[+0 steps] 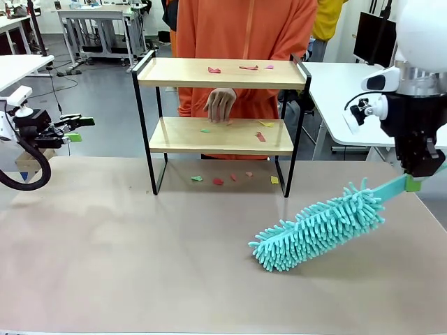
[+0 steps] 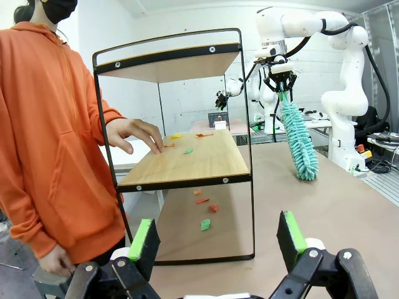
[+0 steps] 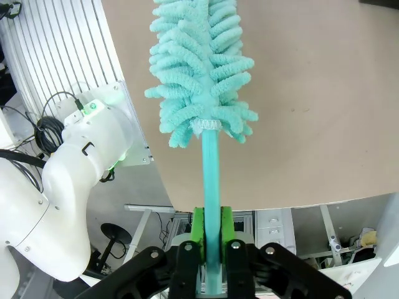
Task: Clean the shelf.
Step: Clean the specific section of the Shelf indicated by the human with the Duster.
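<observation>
Right hand (image 1: pixel 413 183) clenched on the teal duster (image 1: pixel 318 227), left hand (image 1: pixel 73 129) hung released; a good sweep needed the head lifted level onto the shelf (image 1: pixel 181 71), pushing scraps (image 1: pixel 214 70) off sideways.

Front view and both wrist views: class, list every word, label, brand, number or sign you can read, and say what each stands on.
No text can be read anywhere.
The shelf, the teal duster, the table and the person's orange hoodie bear no print.
The background equipment in the left wrist view is too small and blurred to show any lettering.
</observation>
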Controlling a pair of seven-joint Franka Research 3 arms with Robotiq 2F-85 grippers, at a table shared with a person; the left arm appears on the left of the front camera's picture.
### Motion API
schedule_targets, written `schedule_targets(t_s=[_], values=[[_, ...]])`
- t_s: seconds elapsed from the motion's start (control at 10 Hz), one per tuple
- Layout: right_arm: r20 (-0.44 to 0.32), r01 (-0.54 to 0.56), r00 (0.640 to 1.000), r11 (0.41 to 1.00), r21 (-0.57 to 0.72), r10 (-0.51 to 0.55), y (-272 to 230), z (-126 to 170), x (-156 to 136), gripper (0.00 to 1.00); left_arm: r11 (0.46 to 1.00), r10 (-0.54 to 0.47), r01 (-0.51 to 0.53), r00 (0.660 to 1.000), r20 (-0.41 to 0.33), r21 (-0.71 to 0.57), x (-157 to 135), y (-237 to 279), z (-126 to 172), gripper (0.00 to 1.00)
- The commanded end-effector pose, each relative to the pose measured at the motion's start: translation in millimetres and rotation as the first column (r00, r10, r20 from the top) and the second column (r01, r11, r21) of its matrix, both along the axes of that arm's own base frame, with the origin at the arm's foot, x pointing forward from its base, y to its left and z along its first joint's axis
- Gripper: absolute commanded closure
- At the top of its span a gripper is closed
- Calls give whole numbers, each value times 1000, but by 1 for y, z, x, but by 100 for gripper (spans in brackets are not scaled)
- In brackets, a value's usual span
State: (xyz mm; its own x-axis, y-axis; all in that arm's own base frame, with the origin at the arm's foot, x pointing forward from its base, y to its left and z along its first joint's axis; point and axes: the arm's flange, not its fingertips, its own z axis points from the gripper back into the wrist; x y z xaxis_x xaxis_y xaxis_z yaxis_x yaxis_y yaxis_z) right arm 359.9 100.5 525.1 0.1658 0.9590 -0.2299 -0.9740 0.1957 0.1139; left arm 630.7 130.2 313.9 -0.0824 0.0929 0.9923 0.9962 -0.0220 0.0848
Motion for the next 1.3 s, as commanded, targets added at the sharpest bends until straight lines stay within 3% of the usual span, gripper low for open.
schedule_targets(t_s=[0.0, 0.5, 0.8, 0.9, 1.0, 1.1, 1.2], values=[[42, 103, 994, 993, 51, -105, 12, 10, -9, 87, 1000, -3, 3, 1000, 5, -3, 0, -1, 3, 0], [162, 260, 938, 931, 256, -307, 87, 49, -61, 87, 1000, -3, 3, 1000, 5, -3, 0, -1, 3, 0], [270, 386, 833, 858, 340, -482, 169, 46, -75, 87, 1000, -3, 3, 1000, 5, -3, 0, -1, 3, 0], [299, 434, 781, 820, 373, -549, 188, 40, -72, 87, 1000, -3, 3, 1000, 5, -3, 0, -1, 3, 0], [296, 449, 754, 789, 420, -587, 201, 37, -73, 87, 1000, -3, 3, 1000, 5, -3, 0, -1, 3, 0], [273, 494, 704, 729, 474, -656, 207, 38, -76, 87, 1000, -3, 3, 1000, 5, -3, 0, -1, 3, 0], [194, 511, 722, 701, 498, -664, 205, 40, -74, 87, 1000, -3, 3, 1000, 5, -3, 0, -1, 3, 0]])
